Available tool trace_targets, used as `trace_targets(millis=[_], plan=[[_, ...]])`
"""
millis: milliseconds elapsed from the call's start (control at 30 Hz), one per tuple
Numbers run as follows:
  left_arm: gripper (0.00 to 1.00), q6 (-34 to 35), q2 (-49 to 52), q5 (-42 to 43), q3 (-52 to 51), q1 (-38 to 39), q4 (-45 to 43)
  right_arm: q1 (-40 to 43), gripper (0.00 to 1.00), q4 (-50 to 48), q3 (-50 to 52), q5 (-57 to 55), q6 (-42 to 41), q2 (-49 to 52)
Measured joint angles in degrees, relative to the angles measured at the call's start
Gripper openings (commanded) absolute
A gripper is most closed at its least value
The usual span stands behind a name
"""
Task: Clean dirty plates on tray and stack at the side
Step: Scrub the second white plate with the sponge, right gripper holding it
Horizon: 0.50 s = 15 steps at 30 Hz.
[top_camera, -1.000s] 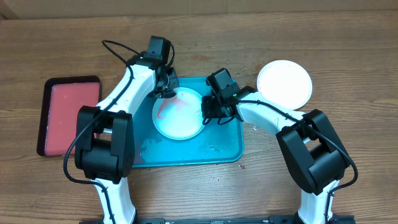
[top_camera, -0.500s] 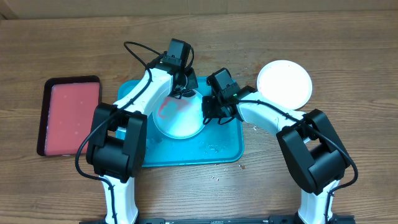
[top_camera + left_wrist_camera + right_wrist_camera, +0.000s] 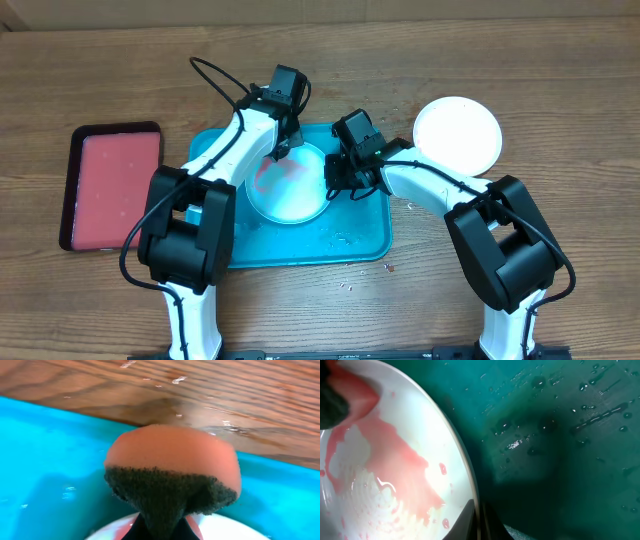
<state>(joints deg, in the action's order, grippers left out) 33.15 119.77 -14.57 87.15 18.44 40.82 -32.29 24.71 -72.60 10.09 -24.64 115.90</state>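
Left gripper [image 3: 281, 150] has swung to twelve o'clock on the smeared pale round plastic plate [image 3: 292, 195], clamping an orange sponge [image 3: 172, 460]. Right gripper [image 3: 332, 183] pinches its three-o'clock rim. A clean white plate [image 3: 457, 133] sits aside; smears remain.

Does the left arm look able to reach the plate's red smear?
Probably yes: its sponge is at the far rim of the plate, the smear lies uncovered, and the right end effector grips only the right rim.

Plates: you see two, a red-smeared plate [image 3: 290, 200] and a clean white plate [image 3: 457, 133]
Trays: two, a turquoise tray [image 3: 355, 235] and a red tray [image 3: 110, 190]
Sponges: one sponge [image 3: 172, 467]
Robot arms: two, left arm [image 3: 225, 155] and right arm [image 3: 430, 185]
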Motion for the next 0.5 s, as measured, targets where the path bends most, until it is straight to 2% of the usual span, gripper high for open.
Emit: trace_targets(millis=[300,400,500], plan=[[0.04,0.0,-5.86,-2.47,-0.55,-2.56,6.36,0.0,0.04,0.04,0.0,0.07,0.02,0.0],[0.04,-0.46,-7.67,2.82,-0.55,-2.67,7.34,0.0,0.04,-0.15,0.02,0.09,0.07,0.0],[0.04,-1.86,-7.26,12.0,-0.55,-2.38,7.93,0.0,0.04,-0.33,0.02,0.11,0.09,0.0]])
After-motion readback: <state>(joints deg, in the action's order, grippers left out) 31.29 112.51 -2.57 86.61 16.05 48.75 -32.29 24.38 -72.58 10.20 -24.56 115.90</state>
